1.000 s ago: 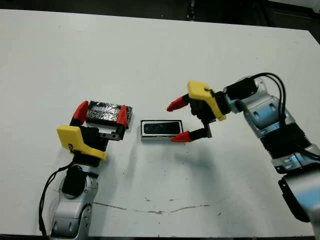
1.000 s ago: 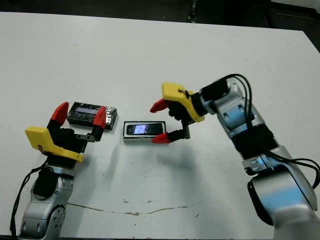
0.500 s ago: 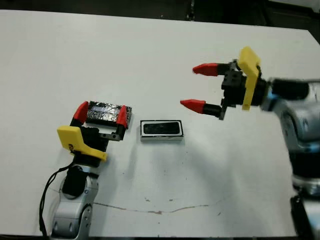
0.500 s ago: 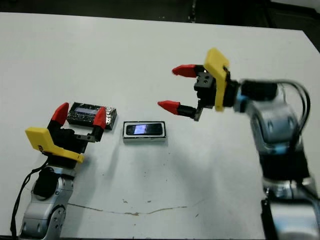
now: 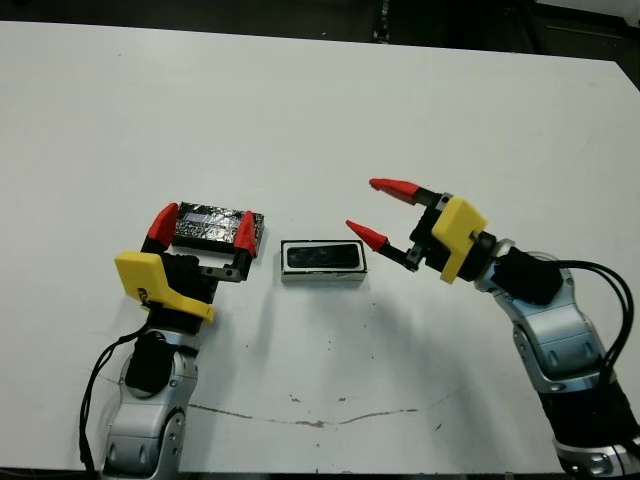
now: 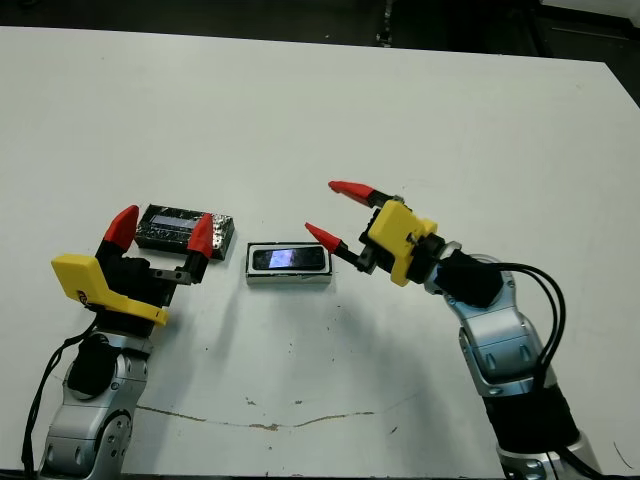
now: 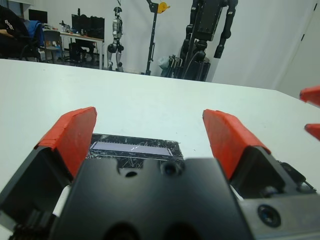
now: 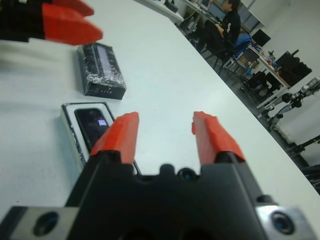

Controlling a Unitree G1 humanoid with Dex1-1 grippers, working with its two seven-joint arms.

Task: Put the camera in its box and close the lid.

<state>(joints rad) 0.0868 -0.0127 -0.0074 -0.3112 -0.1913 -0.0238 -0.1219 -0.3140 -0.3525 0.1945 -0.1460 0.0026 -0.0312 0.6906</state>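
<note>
The box (image 5: 322,263) sits mid-table with the camera (image 5: 322,258) lying flat inside it, screen up. The lid (image 5: 216,228) lies on the table just to the box's left, off the box. The left gripper (image 5: 200,226) hangs over the lid, fingers apart and empty. The right gripper (image 5: 378,212), fingers apart and empty, is just right of the box. Both wrist views show a seated person (image 8: 223,26) beyond the table.
</note>
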